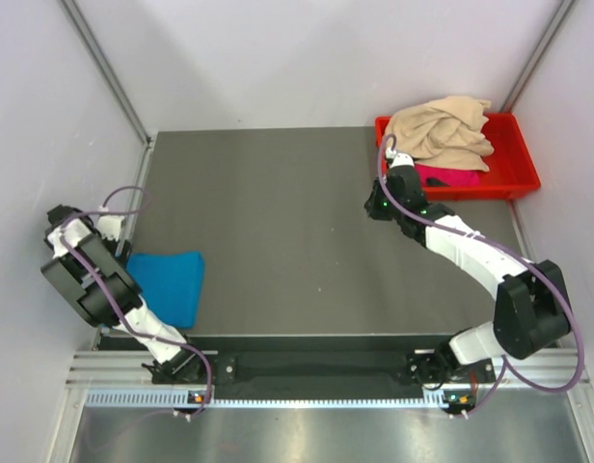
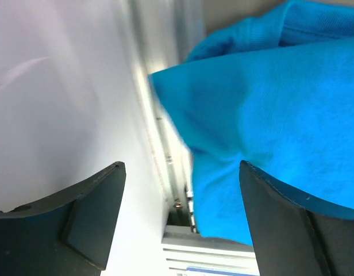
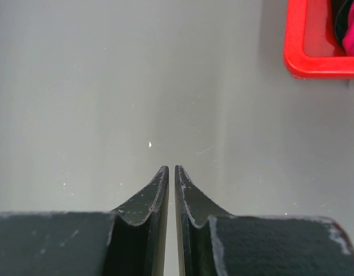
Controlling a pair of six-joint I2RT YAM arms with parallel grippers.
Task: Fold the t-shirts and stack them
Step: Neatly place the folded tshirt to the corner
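Left pincer (image 2: 180, 167) released, beside folded turquoise-blue cloth t-shirt (image 2: 269, 103); right pincer (image 3: 170, 172) clenched, empty; only overhead shows beige-tan t-shirt (image 1: 442, 130) heaped in red plastic bin (image 1: 499, 188).

Enclosed work cell with a dark grey matte tabletop (image 1: 297, 251).
Plain white panel walls (image 1: 307, 58) stand on three sides, joined by slanting aluminium corner posts (image 1: 104, 68); soft, even light.

Bare table (image 1: 297, 222) centre between blue t-shirt (image 1: 169, 283) (left edge, near the wall (image 1: 56, 106)) and red bin (image 1: 509, 186) far right
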